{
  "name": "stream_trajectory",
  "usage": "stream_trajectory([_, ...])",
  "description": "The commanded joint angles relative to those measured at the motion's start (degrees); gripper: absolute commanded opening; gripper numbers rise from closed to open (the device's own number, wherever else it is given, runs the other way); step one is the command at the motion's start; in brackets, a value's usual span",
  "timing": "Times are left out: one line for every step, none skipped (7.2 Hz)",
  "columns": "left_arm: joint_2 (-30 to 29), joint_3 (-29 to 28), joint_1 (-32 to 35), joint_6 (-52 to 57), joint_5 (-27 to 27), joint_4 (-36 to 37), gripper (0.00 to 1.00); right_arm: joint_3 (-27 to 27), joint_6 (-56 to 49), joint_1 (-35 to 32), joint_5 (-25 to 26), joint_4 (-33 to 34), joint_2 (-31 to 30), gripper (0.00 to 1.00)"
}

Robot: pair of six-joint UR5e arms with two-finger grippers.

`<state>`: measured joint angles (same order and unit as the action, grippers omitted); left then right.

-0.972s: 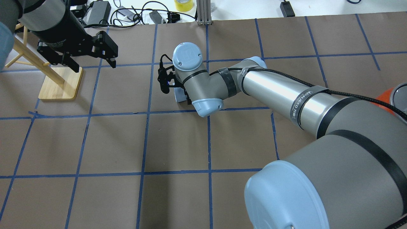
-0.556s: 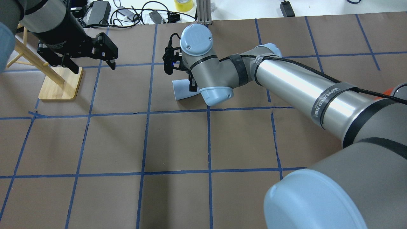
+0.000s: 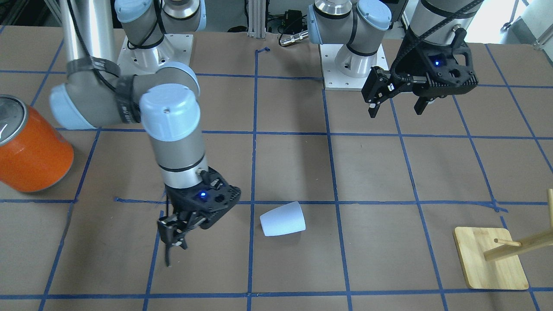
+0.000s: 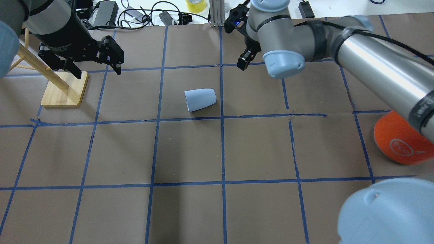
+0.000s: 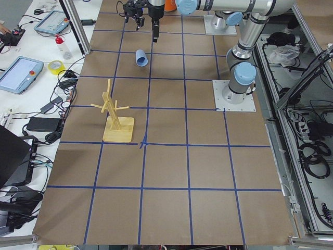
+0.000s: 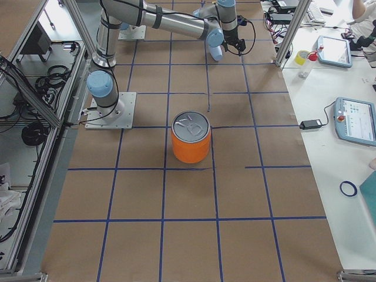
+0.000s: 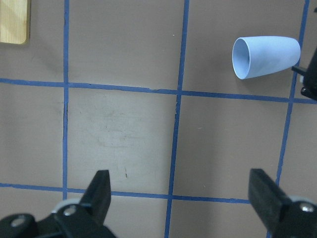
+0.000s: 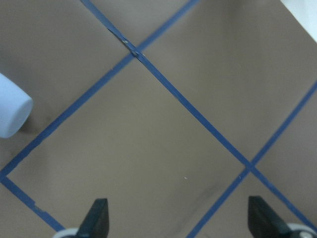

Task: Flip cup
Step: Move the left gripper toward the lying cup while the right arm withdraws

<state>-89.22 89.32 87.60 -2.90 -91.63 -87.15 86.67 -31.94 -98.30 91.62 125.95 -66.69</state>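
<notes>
We see the cup (image 4: 200, 100) lying loose on its side midway along the desk, nearer its far edge, with the right gripper (image 8: 182, 220) near it and the left gripper (image 7: 181, 196) well apart, both spread wide and empty, so we judge the flip unfinished.

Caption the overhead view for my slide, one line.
Blue cup lies on its side on the taped table; left pincer and right pincer hover open, clear of it.

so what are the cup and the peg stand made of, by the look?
Cup: likely plastic, matte pale blue, one smooth even colour, thin rim in the left wrist view.
Peg stand: looks like light wood, perhaps bamboo; pale grain, unpainted.
</notes>
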Motion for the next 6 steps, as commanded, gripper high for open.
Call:
stream_trajectory([-3.75, 0.59, -0.06, 0.00, 4.49, 0.48, 1.00, 0.43, 21.84, 4.95, 0.14, -11.71, -5.88, 1.00])
stream_trajectory([-6.47, 0.07, -0.32, 0.61, 7.75, 0.57, 1.00, 0.26, 27.75, 6.00, -0.12, -17.09, -7.47, 1.00])
stream_trajectory([-9.11, 0.50, -0.41, 0.79, 13.35, 0.84, 1.00, 0.17, 32.16, 6.80, 0.31, -20.36, -9.40, 1.00])
stream_trajectory([-12.44, 0.77, -0.41, 0.96, 15.84, 2.49, 1.00, 0.17, 34.47, 8.20, -0.03, -24.22, -11.34, 1.00])
stream_trajectory([-15.87, 1.12, -0.41, 1.49, 18.48, 5.12, 1.00, 0.17, 34.75, 10.21, 0.23, -25.83, -12.40, 1.00])
stream_trajectory([-19.03, 1.47, -0.49, 2.54, 22.77, 6.28, 1.00, 0.17, 34.75, 11.45, 0.14, -30.11, -15.28, 1.00])
